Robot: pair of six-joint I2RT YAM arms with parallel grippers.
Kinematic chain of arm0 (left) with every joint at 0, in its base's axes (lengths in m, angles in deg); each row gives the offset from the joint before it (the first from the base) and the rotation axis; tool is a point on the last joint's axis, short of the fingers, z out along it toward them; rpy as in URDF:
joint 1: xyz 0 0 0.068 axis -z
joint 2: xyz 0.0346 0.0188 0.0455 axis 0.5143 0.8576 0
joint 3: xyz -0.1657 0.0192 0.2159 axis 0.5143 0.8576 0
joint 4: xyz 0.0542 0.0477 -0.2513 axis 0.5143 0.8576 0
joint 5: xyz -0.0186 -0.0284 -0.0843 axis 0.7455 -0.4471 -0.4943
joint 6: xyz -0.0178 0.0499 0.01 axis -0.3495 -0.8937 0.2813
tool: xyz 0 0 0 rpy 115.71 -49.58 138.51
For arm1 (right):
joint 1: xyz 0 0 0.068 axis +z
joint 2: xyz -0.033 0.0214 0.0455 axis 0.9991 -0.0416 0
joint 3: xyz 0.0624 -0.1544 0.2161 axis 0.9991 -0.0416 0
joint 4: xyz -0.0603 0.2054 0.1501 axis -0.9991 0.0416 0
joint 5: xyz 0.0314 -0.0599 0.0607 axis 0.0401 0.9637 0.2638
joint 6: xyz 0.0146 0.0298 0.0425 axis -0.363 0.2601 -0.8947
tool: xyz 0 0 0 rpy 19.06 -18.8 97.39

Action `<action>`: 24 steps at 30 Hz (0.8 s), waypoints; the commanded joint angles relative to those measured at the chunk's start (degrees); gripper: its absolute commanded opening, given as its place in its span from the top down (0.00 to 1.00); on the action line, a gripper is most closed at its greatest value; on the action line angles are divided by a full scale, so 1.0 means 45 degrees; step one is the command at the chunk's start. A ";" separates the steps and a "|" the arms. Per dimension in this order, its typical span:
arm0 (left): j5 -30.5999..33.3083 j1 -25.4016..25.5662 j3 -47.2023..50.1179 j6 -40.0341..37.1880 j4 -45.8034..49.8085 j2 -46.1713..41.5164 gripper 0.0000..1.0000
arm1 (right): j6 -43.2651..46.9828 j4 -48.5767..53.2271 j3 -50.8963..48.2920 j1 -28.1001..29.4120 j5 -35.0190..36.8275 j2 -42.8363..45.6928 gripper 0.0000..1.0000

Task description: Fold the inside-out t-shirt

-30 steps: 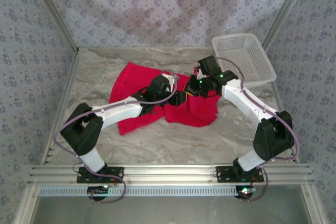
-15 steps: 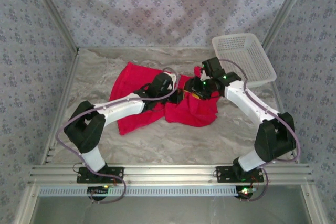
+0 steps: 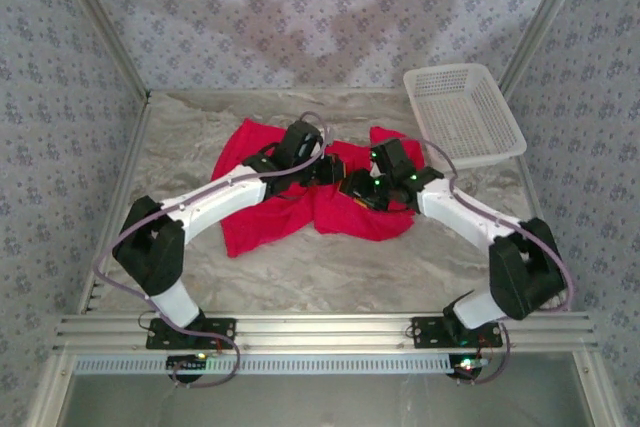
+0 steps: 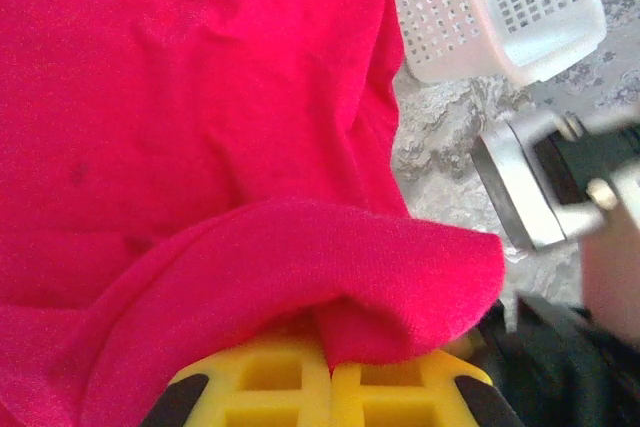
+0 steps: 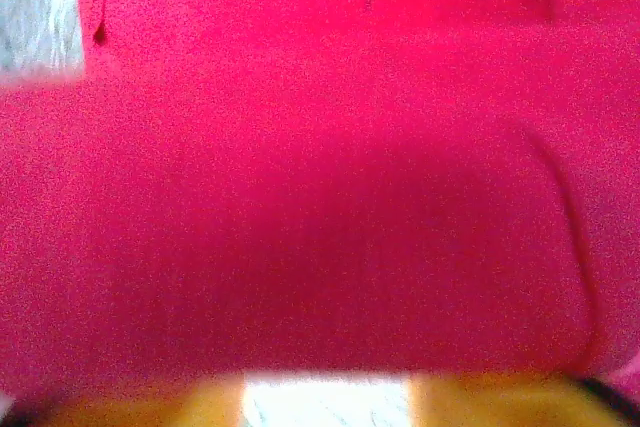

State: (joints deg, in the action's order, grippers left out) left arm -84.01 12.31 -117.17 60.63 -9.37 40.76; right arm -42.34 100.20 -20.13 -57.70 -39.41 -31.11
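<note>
The inside-out t-shirt (image 3: 262, 227) lies crumpled and red across the middle of the marble table. My left gripper (image 3: 331, 169) is over its centre. In the left wrist view the yellow fingers (image 4: 270, 387) are pressed together, and the left gripper (image 4: 340, 372) is shut on a raised fold of the t-shirt (image 4: 200, 127). My right gripper (image 3: 353, 188) sits just right of it, well above the table. In the right wrist view the right gripper (image 5: 325, 405) stands open, bare table showing between its yellow fingers (image 5: 480, 402). The red t-shirt (image 5: 320, 147) lies across and beyond the tips.
A white mesh basket (image 3: 463, 112) stands at the far right corner, also seen as the basket (image 4: 500, 7) in the left wrist view. Metal parts of the right arm (image 4: 535, 187) sit close to the left gripper. Bare table (image 3: 330, 272) lies in front of the shirt.
The left gripper has shut on a fold of the shirt and risen a little. The right gripper has opened and moved down toward the shirt.
</note>
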 commanded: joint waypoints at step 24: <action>-0.3403 -0.1512 -0.1489 0.1721 -0.0074 0.0270 1.00 | 0.1625 0.2581 -0.1662 0.0943 0.1612 0.3005 0.58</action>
State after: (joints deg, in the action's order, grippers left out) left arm -97.47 5.89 -125.43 66.25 -5.63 42.86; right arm -37.20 106.39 -31.83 -54.86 -34.69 -20.49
